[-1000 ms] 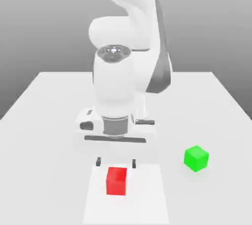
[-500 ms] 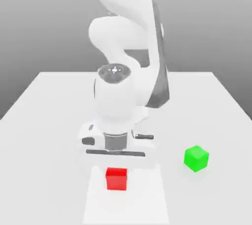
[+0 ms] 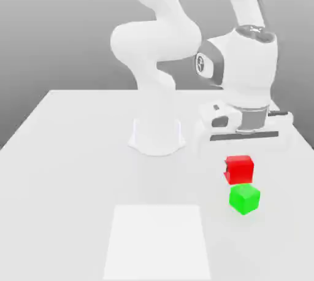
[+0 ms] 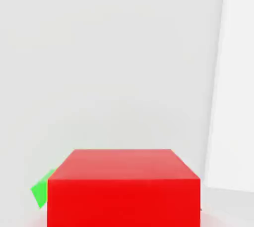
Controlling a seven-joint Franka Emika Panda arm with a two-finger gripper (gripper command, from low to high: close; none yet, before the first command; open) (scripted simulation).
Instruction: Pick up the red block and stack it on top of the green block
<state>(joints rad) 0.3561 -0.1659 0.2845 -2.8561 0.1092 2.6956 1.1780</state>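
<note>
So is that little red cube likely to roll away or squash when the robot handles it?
Probably not. The red block has flat faces and sharp edges, so it should sit rather than roll. It keeps crisp corners in the hand view, suggesting it is stiff. Its matte surface looks grippy rather than slick.

Moved from the lower centre to the exterior view's right: small matte red cube point(image 3: 238, 169), now above the green cube point(image 3: 245, 198), with gripper point(image 3: 244, 148)
</note>
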